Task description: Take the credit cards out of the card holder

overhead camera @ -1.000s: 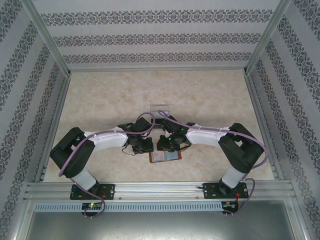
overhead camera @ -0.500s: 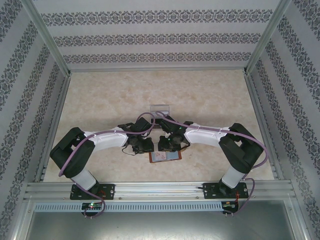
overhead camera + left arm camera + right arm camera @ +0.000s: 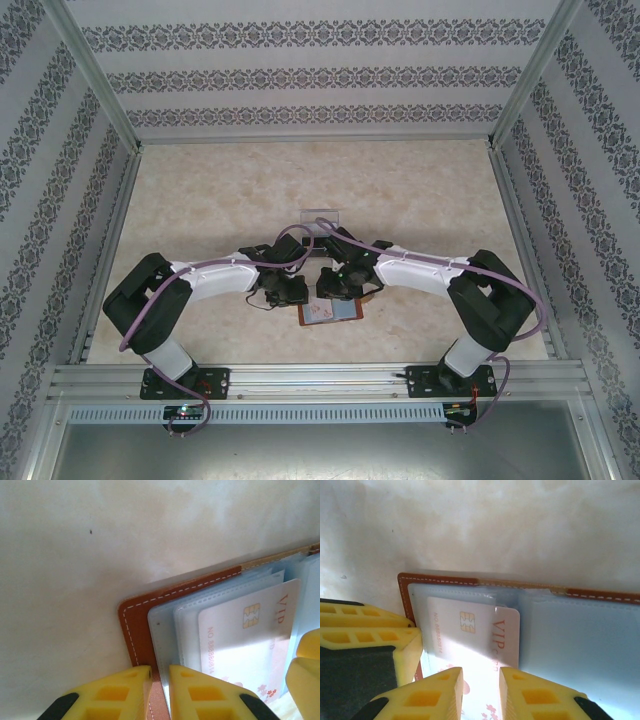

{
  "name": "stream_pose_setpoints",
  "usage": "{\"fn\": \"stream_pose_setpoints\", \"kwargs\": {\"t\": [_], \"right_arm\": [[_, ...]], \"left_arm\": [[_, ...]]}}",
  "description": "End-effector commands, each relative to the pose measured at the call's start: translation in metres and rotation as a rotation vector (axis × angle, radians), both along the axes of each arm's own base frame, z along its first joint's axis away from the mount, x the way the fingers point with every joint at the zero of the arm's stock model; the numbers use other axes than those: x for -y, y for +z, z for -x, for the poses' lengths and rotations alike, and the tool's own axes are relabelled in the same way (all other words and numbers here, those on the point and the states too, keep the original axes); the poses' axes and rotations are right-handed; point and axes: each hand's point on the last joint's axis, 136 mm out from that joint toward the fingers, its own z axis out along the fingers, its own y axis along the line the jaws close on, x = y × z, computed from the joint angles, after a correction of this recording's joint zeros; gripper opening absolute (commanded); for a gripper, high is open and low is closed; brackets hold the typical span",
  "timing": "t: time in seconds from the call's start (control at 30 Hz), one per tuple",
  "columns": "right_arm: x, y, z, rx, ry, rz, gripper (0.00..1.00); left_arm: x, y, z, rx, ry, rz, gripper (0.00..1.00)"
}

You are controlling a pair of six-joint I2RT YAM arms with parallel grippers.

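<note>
The card holder (image 3: 335, 312) lies open and flat on the table between both arms, brown leather (image 3: 134, 625) with bluish clear sleeves. One pale credit card (image 3: 470, 630) marked VIP with a gold chip lies half out of a sleeve; any others are hidden. My left gripper (image 3: 160, 692) stands nearly shut at the holder's left edge, leather and a sleeve edge in its narrow gap. My right gripper (image 3: 481, 695) stands slightly open, its fingertips raised a little above the card's printed lower part. The left gripper's yellow fingers (image 3: 370, 635) also appear beside the holder's edge (image 3: 404, 592).
A small clear tray (image 3: 321, 214) stands just beyond the two wrists. Metal frame rails (image 3: 300, 380) run along the near edge, and patterned walls close in the table's sides and back.
Both grippers stay over the card holder. The right arm's elbow has drifted a little outward to the right; the left wrist has barely shifted.
</note>
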Motion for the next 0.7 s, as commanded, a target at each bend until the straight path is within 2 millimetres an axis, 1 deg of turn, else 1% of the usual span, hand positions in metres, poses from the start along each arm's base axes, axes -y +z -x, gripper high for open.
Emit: {"fn": "stream_pose_setpoints", "kwargs": {"t": [0.0, 0.2, 0.3, 0.53, 0.67], "right_arm": [[0.005, -0.01, 0.005, -0.03, -0.01, 0.003, 0.26], [0.015, -0.02, 0.005, -0.028, -0.017, 0.049, 0.26], [0.015, -0.021, 0.007, -0.03, -0.013, 0.047, 0.26], [0.02, -0.02, 0.006, -0.015, -0.022, 0.057, 0.26], [0.017, -0.013, 0.005, -0.001, -0.026, 0.018, 0.27]], "left_arm": [[-0.031, -0.025, 0.014, -0.044, -0.01, -0.168, 0.19], [-0.031, -0.026, 0.015, -0.049, -0.01, -0.17, 0.19], [-0.031, -0.026, 0.015, -0.049, -0.009, -0.172, 0.19], [-0.031, -0.026, 0.015, -0.05, -0.007, -0.177, 0.19], [-0.031, -0.026, 0.015, -0.052, -0.009, -0.18, 0.19]]}}
